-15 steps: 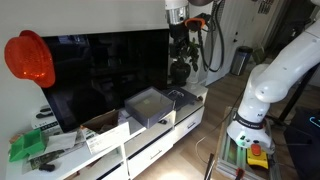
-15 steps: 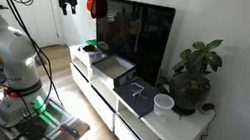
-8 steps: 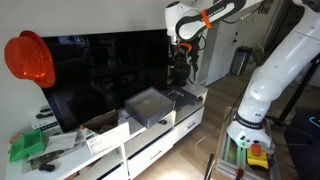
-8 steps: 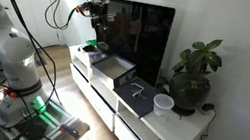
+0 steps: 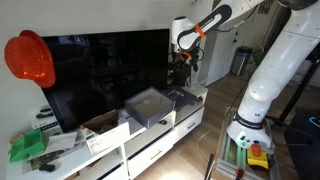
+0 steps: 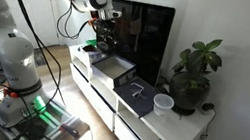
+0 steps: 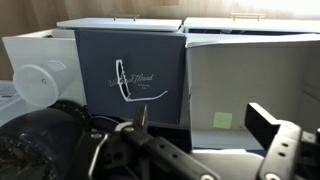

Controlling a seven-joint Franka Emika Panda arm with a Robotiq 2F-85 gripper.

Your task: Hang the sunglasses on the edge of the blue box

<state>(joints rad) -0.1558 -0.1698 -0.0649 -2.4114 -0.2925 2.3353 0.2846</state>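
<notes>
Hovers high over white cabinet surface (image 6: 186, 120), black robot hand (image 6: 105, 39) apart and empty. In the wrist view, at nine o'clock of low grey-blue square box (image 7: 250, 70), thin white-framed sunglasses (image 7: 133, 85).

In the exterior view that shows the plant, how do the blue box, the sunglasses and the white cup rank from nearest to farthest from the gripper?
1. Blue box, just below the gripper.
2. Sunglasses, on the dark tray further right.
3. White cup, beside the plant.
</notes>
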